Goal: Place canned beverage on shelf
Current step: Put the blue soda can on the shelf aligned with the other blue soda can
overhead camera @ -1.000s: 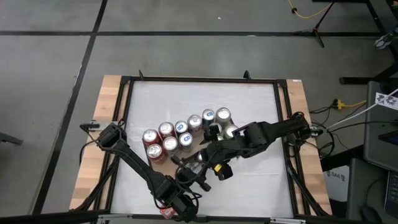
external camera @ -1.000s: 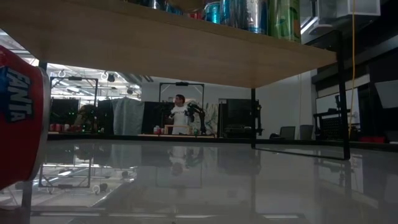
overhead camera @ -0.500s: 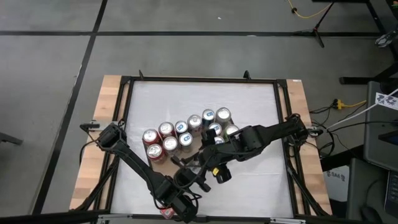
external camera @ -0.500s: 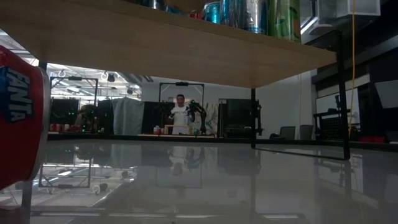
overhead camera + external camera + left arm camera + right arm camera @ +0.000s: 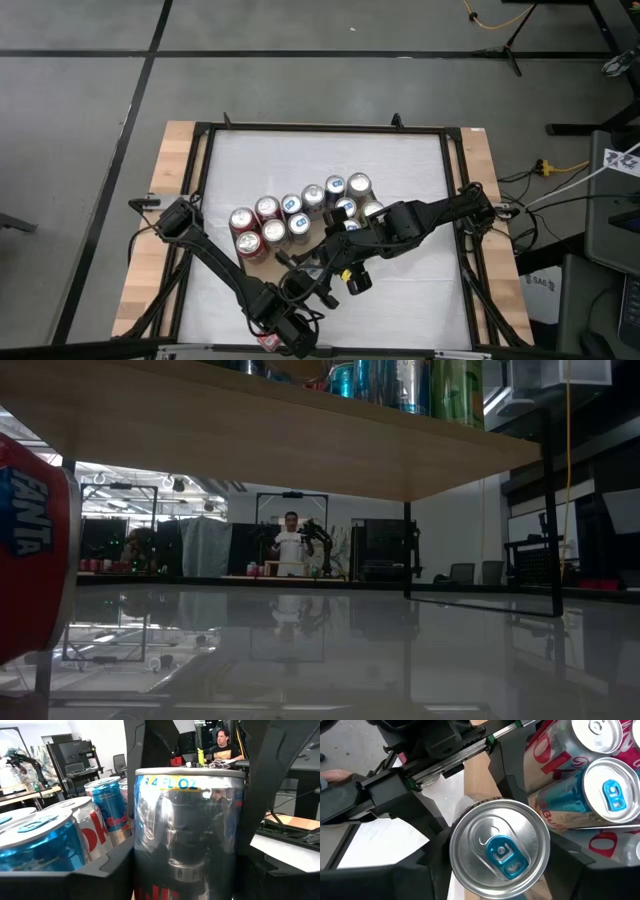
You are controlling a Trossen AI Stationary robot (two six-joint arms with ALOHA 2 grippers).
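From the high view I'm seeing both arms crowding the shelf's (image 5: 262,268) near edge – the can itself is hidden. Left wrist: left gripper (image 5: 187,870) is clamping a silver can (image 5: 187,832). Right wrist: right gripper (image 5: 495,870) is flanking that can (image 5: 500,850) from above – contact's unclear.

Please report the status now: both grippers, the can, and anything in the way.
Left gripper shut on silver can, upright over the shelf. Right gripper around the same can from above, grip unclear. Other cans crowd close beside it.

Glossy metal can (image 5: 499,850), light matt wooden shelf (image 5: 250,430), glossy white tabletop (image 5: 330,650)
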